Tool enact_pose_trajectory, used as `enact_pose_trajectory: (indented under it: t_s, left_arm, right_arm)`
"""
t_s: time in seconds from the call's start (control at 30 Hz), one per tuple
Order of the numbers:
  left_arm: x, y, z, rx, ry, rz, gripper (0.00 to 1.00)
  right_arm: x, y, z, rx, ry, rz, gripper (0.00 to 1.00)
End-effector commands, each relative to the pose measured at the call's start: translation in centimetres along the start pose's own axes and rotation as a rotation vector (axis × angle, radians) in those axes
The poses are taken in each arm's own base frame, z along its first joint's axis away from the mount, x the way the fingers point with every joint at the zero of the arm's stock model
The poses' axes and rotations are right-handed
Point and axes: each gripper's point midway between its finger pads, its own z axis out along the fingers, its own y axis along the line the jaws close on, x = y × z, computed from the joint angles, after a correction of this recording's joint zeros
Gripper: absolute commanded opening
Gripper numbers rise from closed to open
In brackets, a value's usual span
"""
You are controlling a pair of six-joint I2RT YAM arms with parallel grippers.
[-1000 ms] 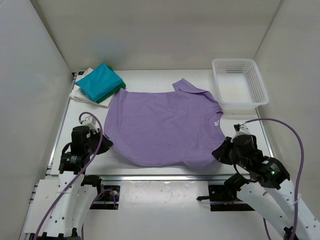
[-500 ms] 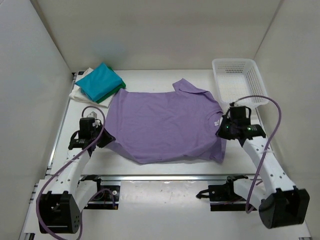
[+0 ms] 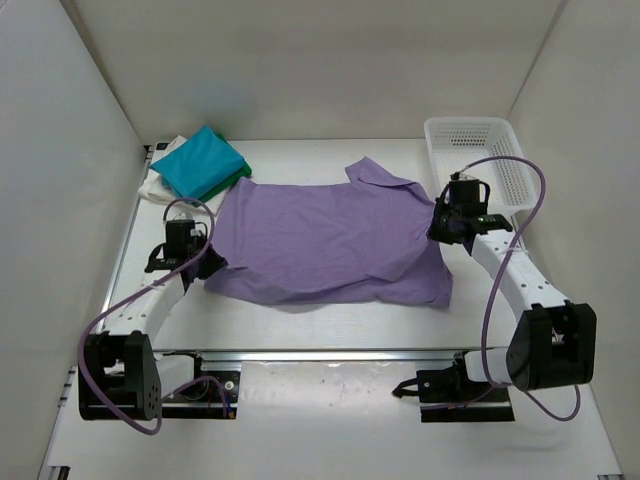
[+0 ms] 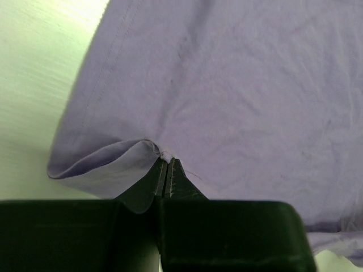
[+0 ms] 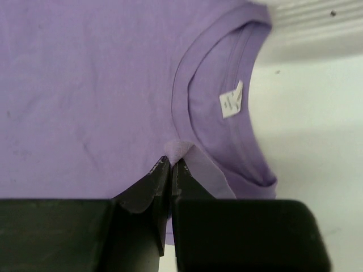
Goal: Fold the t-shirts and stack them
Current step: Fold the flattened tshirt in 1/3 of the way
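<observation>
A lavender-purple t-shirt (image 3: 330, 240) lies spread on the table, its near part folded back over itself. My left gripper (image 3: 205, 262) is shut on the shirt's hem at its left side; the left wrist view shows the fingers (image 4: 167, 170) pinching a fold of the purple cloth (image 4: 227, 85). My right gripper (image 3: 440, 222) is shut on the shirt by the collar; the right wrist view shows its fingers (image 5: 170, 167) pinching the cloth (image 5: 85, 73) next to the neckline and white label (image 5: 231, 101). A stack of folded teal (image 3: 200, 163), dark green and white (image 3: 160, 185) shirts sits at the back left.
A white plastic lattice basket (image 3: 478, 165) stands at the back right, just behind my right gripper. White walls enclose the table on three sides. A metal rail runs along the near edge.
Both grippers have moved away from me, carrying the shirt's near edge back over itself. The right one went further, up to beside the basket.
</observation>
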Motion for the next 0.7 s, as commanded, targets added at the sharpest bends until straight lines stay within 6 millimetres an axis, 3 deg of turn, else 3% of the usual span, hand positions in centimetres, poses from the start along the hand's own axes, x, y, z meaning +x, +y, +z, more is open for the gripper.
enact_pose_trajectory:
  t_s: [0.0, 0.1, 0.33, 0.53, 0.6, 0.67]
  left_arm:
    - [-2.8, -0.8, 0.2, 0.002, -0.086, -0.001, 0.05]
    - [-3.2, -0.4, 0.5, -0.023, -0.104, 0.005, 0.10]
    - [-4.5, -0.1, 1.3, -0.064, -0.138, -0.006, 0.16]
    - [-5.9, -0.1, 1.8, -0.077, -0.195, -0.010, 0.16]
    - [-6.0, 1.1, 2.6, -0.100, -0.159, -0.029, 0.19]
    - [-6.1, 0.9, 2.8, -0.094, -0.138, -0.033, 0.27]
  right_arm:
    - [-4.0, 0.0, 0.8, 0.009, -0.105, -0.022, 0.00]
    - [-3.9, -0.4, 2.5, 0.029, -0.096, -0.022, 0.00]
    - [-6.0, 1.3, 4.8, 0.014, -0.133, -0.039, 0.00]
    - [-5.6, 1.1, 6.9, 0.058, -0.101, -0.048, 0.00]
    - [-5.7, 0.9, 7.3, 0.063, -0.113, -0.037, 0.00]
    - [-5.8, 0.9, 7.4, 0.061, -0.109, -0.032, 0.00]
